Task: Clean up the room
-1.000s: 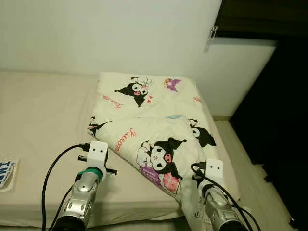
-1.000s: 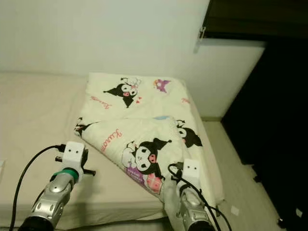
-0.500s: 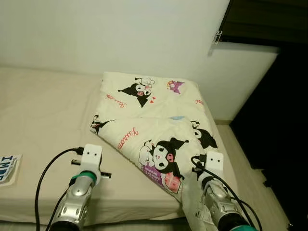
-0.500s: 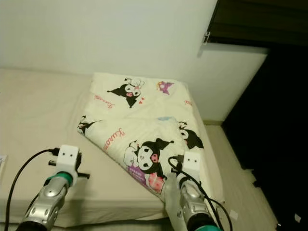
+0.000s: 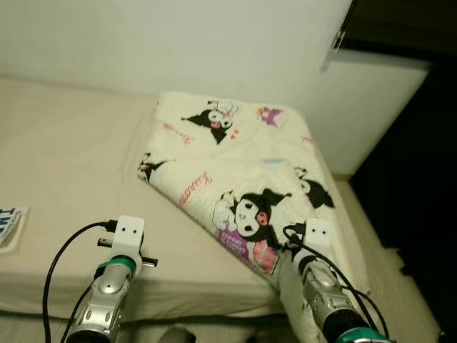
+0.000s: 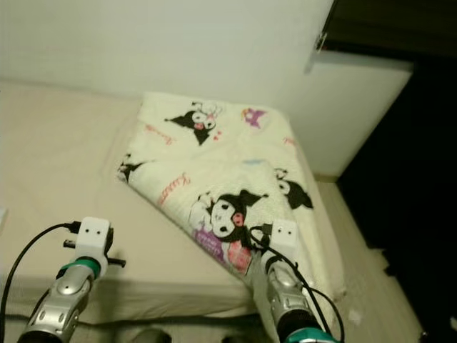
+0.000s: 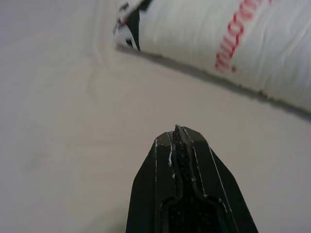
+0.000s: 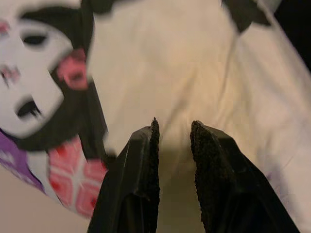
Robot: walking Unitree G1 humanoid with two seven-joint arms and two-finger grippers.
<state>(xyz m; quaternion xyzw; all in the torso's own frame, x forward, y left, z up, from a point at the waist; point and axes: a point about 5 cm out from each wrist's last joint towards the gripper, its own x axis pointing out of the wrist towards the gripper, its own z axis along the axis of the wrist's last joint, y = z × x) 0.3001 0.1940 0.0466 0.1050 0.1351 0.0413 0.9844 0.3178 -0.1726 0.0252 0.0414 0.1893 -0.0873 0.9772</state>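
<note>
Head views: a folded cartoon-print blanket (image 5: 243, 171) lies on the bed (image 5: 64, 164) at its right end, by the white wall (image 6: 178, 43); a booklet (image 5: 8, 227) lies far left of the blanket.

Left wrist view: left gripper (image 7: 178, 130), jaws pressed together, empty, above bare sheet beside the blanket.

Right wrist view: right gripper (image 8: 174, 130), jaws slightly parted, holding nothing, over the blanket.

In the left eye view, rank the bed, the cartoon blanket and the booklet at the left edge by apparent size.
1. bed, largest.
2. cartoon blanket.
3. booklet, smallest, though the frame edge cuts it off, so its full extent is unsure.
</note>
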